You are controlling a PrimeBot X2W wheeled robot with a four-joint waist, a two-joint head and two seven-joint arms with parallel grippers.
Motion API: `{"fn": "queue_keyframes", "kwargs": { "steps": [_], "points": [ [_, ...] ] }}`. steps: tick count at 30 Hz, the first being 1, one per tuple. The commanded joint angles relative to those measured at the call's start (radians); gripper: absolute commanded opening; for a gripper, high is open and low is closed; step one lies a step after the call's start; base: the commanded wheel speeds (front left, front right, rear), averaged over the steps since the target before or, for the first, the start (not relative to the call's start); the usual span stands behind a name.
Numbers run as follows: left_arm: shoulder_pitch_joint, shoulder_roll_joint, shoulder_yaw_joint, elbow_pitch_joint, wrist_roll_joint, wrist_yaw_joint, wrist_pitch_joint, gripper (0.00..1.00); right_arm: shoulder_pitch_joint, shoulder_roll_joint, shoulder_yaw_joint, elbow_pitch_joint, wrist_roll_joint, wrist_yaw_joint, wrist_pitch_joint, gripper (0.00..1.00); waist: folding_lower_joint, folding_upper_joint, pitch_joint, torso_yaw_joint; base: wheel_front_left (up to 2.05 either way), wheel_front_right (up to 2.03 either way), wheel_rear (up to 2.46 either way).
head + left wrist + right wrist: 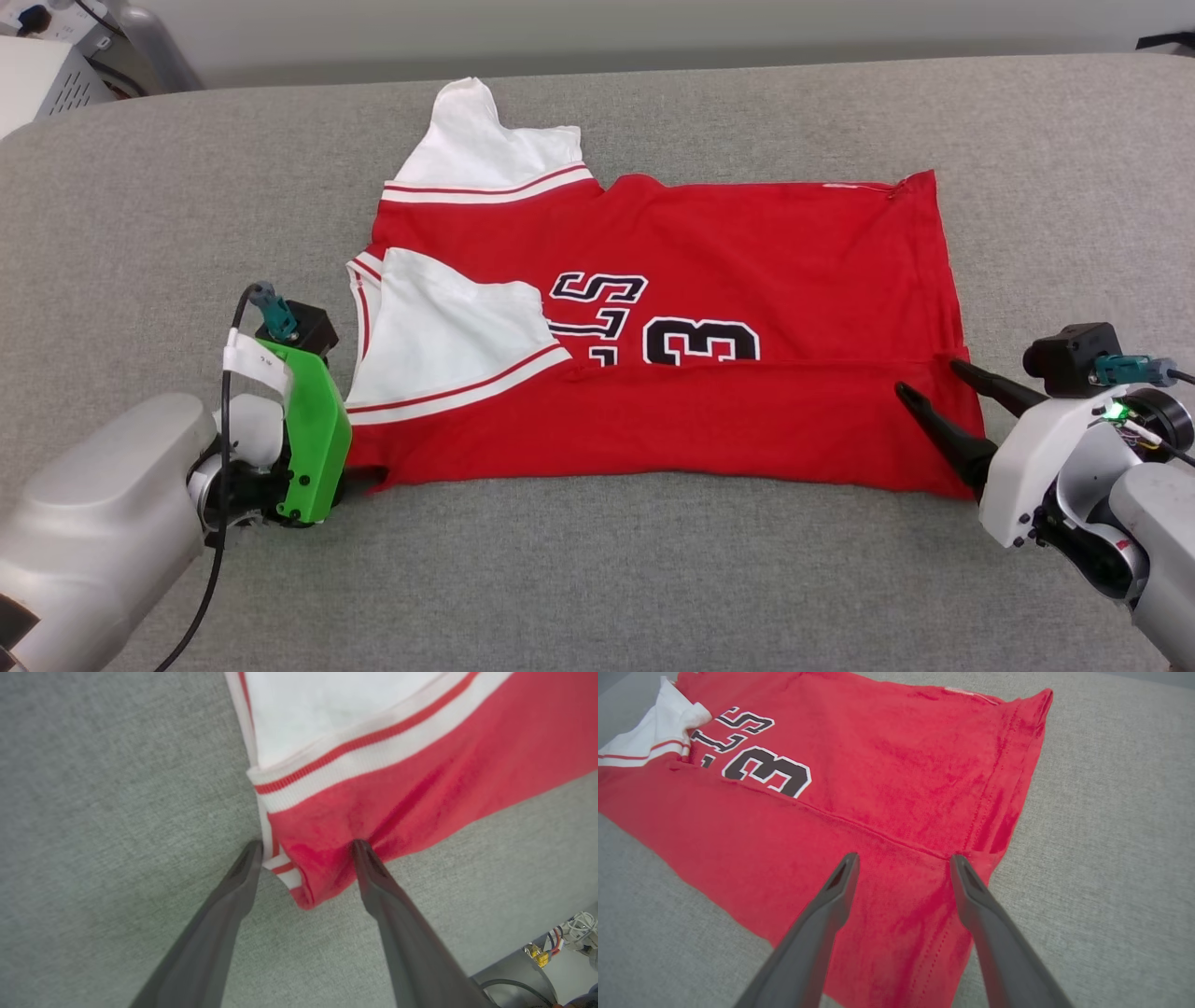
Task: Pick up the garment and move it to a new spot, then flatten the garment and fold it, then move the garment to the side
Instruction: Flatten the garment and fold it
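Grey fabric table (597,579) carries the red garment (709,271), partly folded, spread between my left claw (306,848) and right claw (903,858)

Head cam: high, facing forward and down, sees the whole garment (672,280) on grey surface (597,579). Left wrist cam: along left gripper (306,843), very close on near sleeve-end corner. Right wrist cam: along right gripper (903,857), further back, from hem end. Head and right wrist share the number 3 (700,341).
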Motion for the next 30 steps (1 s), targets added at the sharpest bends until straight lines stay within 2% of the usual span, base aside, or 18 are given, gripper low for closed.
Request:
{"fn": "queue_keyframes", "kwargs": {
  "steps": [1, 2, 3, 7, 14, 17, 22, 26, 30],
  "points": [
    [0.057, -0.028, -0.018, 0.013, -0.003, -0.003, -0.004, 0.91, -0.016, 0.007, 0.000, 0.003, 0.008, -0.001, -0.006, 1.00, 0.0001, -0.0001, 0.001, -0.001, 0.00, 0.00, 0.00],
    [0.063, -0.032, -0.019, 0.016, -0.002, -0.003, -0.010, 0.21, -0.019, 0.005, -0.002, 0.002, 0.007, -0.001, -0.008, 1.00, 0.0001, -0.0001, 0.000, 0.000, 0.00, 0.00, 0.00],
    [0.068, -0.036, -0.019, 0.017, -0.003, -0.003, -0.017, 0.00, -0.022, 0.001, -0.004, 0.000, 0.003, -0.001, -0.013, 1.00, 0.0001, -0.0001, -0.002, 0.001, 0.00, 0.00, 0.00],
    [0.067, -0.028, -0.018, 0.004, 0.003, -0.003, -0.075, 0.00, -0.036, -0.022, -0.023, -0.013, -0.021, -0.001, -0.033, 1.00, 0.0001, -0.0001, -0.017, 0.003, 0.00, 0.00, 0.00],
    [0.050, 0.038, -0.013, -0.094, 0.032, -0.003, -0.204, 0.00, -0.053, -0.094, -0.082, -0.071, -0.071, -0.001, 0.019, 1.00, 0.0001, -0.0001, -0.050, 0.010, 0.00, 0.00, 0.00],
    [0.041, 0.069, -0.012, -0.147, 0.048, -0.003, -0.258, 0.00, -0.054, -0.139, -0.121, -0.132, -0.093, -0.001, 0.112, 1.00, 0.0001, -0.0001, -0.061, 0.019, 0.00, 0.00, 0.00],
    [0.039, 0.093, -0.014, -0.190, 0.074, -0.003, -0.282, 0.00, -0.039, -0.169, -0.161, -0.205, -0.094, -0.001, 0.261, 1.00, 0.0001, -0.0001, -0.067, 0.028, 0.00, 0.00, 0.00],
    [0.035, 0.097, -0.015, -0.203, 0.087, -0.003, -0.292, 0.00, -0.016, -0.169, -0.165, -0.239, -0.077, -0.001, 0.405, 1.00, 0.0001, -0.0001, -0.066, 0.034, 0.00, 0.00, 0.00],
    [0.028, 0.096, -0.014, -0.207, 0.097, -0.003, -0.301, 0.00, 0.009, -0.144, -0.171, -0.247, -0.073, -0.001, 0.476, 1.00, 0.0001, -0.0001, -0.060, 0.039, 0.00, 0.00, 0.00]
  ]
}}
